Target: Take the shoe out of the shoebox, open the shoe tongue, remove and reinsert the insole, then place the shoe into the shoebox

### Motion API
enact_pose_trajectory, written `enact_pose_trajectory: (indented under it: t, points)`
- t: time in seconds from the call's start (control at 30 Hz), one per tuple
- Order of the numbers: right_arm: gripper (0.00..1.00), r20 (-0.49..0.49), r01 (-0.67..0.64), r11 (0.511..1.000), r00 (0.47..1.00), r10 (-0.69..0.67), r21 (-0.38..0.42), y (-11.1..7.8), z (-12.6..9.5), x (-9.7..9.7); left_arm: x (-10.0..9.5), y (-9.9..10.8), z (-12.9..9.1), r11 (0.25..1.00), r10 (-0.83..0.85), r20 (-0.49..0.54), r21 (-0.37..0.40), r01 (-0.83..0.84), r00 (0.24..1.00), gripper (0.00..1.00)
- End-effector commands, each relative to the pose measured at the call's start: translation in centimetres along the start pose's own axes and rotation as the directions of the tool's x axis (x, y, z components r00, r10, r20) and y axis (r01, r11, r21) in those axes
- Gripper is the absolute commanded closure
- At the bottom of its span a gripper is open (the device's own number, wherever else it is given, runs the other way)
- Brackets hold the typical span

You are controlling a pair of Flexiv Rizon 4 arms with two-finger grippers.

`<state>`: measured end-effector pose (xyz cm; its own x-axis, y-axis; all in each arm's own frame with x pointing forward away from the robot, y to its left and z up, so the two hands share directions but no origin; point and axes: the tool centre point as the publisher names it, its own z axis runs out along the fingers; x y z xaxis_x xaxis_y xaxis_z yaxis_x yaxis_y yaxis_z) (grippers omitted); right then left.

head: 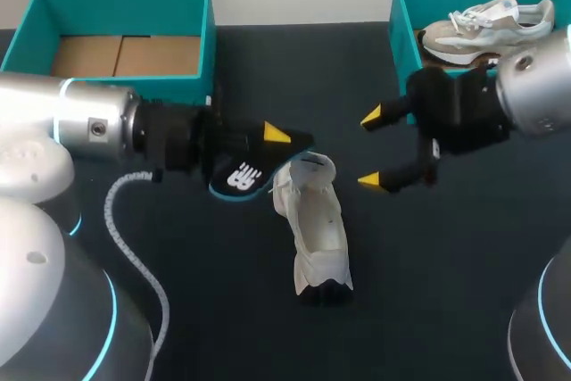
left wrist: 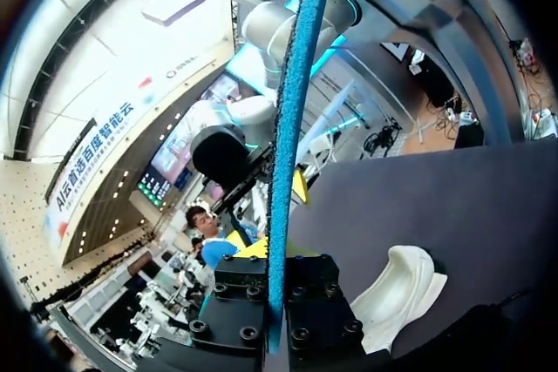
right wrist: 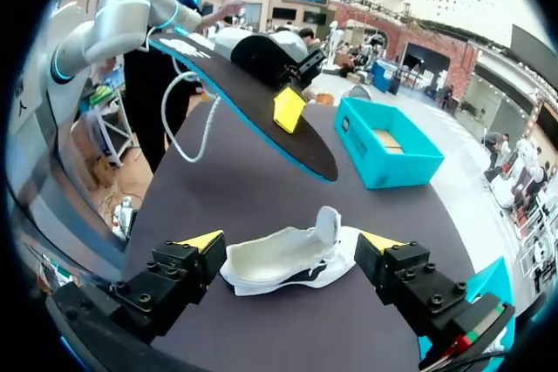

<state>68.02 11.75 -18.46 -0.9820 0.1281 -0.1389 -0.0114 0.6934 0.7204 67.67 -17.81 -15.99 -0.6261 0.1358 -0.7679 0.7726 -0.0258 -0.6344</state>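
My left gripper is shut on a black insole with a blue rim and a white logo, held high above the table beside the shoe's opening. In the left wrist view the insole shows edge-on between the fingers of that gripper. The white shoe lies on the dark table, toe end towards the insole. My right gripper hangs open to the right of the shoe. In the right wrist view the shoe lies under the open gripper, with the insole beyond it.
An open teal shoebox with a bare cardboard floor stands at the back left, also seen as the teal box in the right wrist view. A second teal box at the back right holds another beige shoe.
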Motion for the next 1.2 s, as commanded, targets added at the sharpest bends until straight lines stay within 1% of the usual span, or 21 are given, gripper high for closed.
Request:
enact_pose_trajectory:
  t: [0.03, 0.07, 0.1, 0.13, 0.17, 0.2, 0.23, 0.3, 0.33, 0.43, 0.47, 0.53, 0.57, 0.63, 0.67, 0.77, 0.87, 0.97, 1.2]
  points:
    - [0.00, -0.082, 0.050, 0.974, 0.996, -0.032, 0.223, 0.4, 2.5, -1.2, 3.2, -0.7, 0.5, 0.999, -0.013, 0.041, 0.045, 0.012, 0.999, 1.00]
    - [0.00, -0.101, 0.046, 0.969, 0.995, -0.022, 0.242, 0.0, 3.0, -1.1, 3.7, -0.9, 0.7, 0.999, -0.011, 0.036, 0.042, 0.009, 0.999, 1.00]
    - [0.00, -0.092, 0.057, 0.968, 0.995, -0.036, 0.246, -0.2, 3.4, -1.1, 4.1, -1.0, 0.8, 0.999, -0.010, 0.044, 0.046, 0.008, 0.999, 1.00]
    - [0.00, -0.116, 0.056, 0.968, 0.993, -0.028, 0.243, -0.5, 3.9, -1.0, 4.6, -1.1, 0.9, 0.999, -0.012, 0.045, 0.046, 0.010, 0.999, 1.00]
    - [0.00, -0.130, 0.060, 0.962, 0.991, -0.026, 0.267, -0.8, 4.5, -0.9, 4.9, -1.2, 1.0, 0.998, -0.026, 0.070, 0.063, 0.022, 0.997, 1.00]
    - [0.00, -0.141, 0.061, 0.964, 0.990, -0.025, 0.259, -1.0, 4.9, -0.9, 5.3, -1.4, 1.0, 0.996, -0.046, 0.085, 0.083, 0.039, 0.995, 1.00]
    - [0.00, -0.148, 0.061, 0.965, 0.989, -0.024, 0.255, -1.4, 5.4, -0.7, 5.7, -1.4, 1.2, 0.996, -0.052, 0.083, 0.072, 0.046, 0.995, 1.00]
    - [0.00, -0.162, 0.065, 0.969, 0.986, -0.027, 0.237, -1.8, 6.2, -0.4, 6.4, -1.7, 1.4, 0.995, -0.071, 0.105, 0.083, 0.062, 0.992, 1.00]
    - [0.00, -0.155, 0.065, 0.972, 0.988, -0.030, 0.227, -1.9, 6.3, -0.3, 6.7, -1.9, 1.5, 0.995, -0.071, 0.109, 0.073, 0.063, 0.991, 1.00]
    - [0.00, -0.146, 0.059, 0.975, 0.989, -0.028, 0.214, -2.4, 6.8, 0.2, 7.6, -2.3, 1.8, 0.992, -0.098, 0.142, 0.088, 0.086, 0.985, 1.00]
    - [0.00, -0.147, 0.057, 0.978, 0.989, -0.027, 0.202, -2.6, 7.0, 0.3, 7.9, -2.4, 2.0, 0.994, -0.093, 0.138, 0.076, 0.083, 0.986, 1.00]
    - [0.00, -0.152, 0.059, 0.978, 0.988, -0.028, 0.202, -2.9, 7.4, 0.6, 8.3, -2.4, 2.3, 0.994, -0.098, 0.146, 0.071, 0.089, 0.984, 1.00]
    - [0.00, -0.162, 0.061, 0.978, 0.986, -0.029, 0.201, -3.0, 7.6, 0.7, 8.5, -2.4, 2.4, 0.992, -0.108, 0.154, 0.076, 0.098, 0.982, 1.00]
    - [0.00, -0.172, 0.060, 0.971, 0.985, -0.019, 0.231, -3.2, 8.0, 0.9, 8.7, -2.3, 2.6, 0.993, -0.108, 0.166, 0.054, 0.101, 0.980, 1.00]
    - [0.00, -0.175, 0.059, 0.969, 0.985, -0.017, 0.240, -3.3, 8.1, 1.0, 8.9, -2.1, 2.6, 0.992, -0.119, 0.173, 0.055, 0.111, 0.978, 1.00]
    - [0.00, -0.168, 0.050, 0.963, 0.986, -0.006, 0.263, -3.7, 8.5, 1.4, 9.2, -1.9, 2.7, 0.991, -0.131, 0.183, 0.044, 0.125, 0.974, 1.00]
    - [0.00, -0.138, 0.011, 0.954, 0.990, 0.031, 0.298, -4.2, 8.9, 1.8, 9.5, -1.7, 2.7, 0.991, -0.134, 0.191, 0.020, 0.132, 0.972, 1.00]
    - [0.00, -0.138, 0.011, 0.954, 0.990, 0.031, 0.298, -4.2, 8.9, 1.8, 9.6, -1.5, 2.6, 0.990, -0.139, 0.190, -0.009, 0.143, 0.972, 1.00]
    - [0.00, -0.138, 0.011, 0.954, 0.990, 0.031, 0.298, -4.2, 8.9, 1.8, 9.6, -1.4, 2.6, 0.990, -0.140, 0.189, -0.009, 0.144, 0.972, 1.00]
